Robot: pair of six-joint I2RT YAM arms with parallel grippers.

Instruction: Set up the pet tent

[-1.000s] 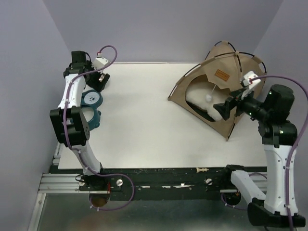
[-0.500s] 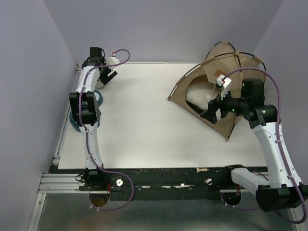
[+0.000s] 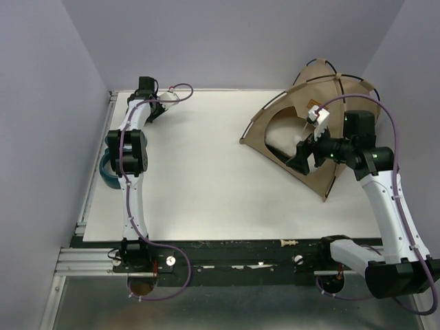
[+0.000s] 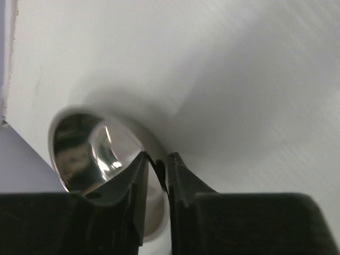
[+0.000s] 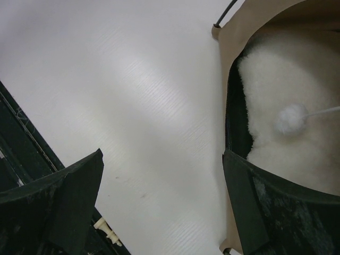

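Observation:
The pet tent (image 3: 347,96) stands at the back right of the table, tan fabric with thin black poles. Its opening faces left and shows a white fluffy cushion (image 5: 276,85) and a hanging white pom-pom (image 5: 290,119). My right gripper (image 3: 302,155) hovers at the opening's front edge. In the right wrist view it (image 5: 162,154) is open and empty, one finger over the tent's black base. My left gripper (image 3: 155,113) reaches to the far left corner. There it (image 4: 158,159) pinches the rim of a shiny metal bowl (image 4: 87,151).
A teal ring-shaped stand (image 3: 106,172) lies at the table's left edge under the left arm. A small cream peg (image 3: 289,243) sits on the black front rail. The white table (image 3: 206,172) stretches between the two arms.
My left arm has stretched farther into the back left corner and its jaws have closed on the bowl's rim. My right arm swung left to the tent's opening, then held.

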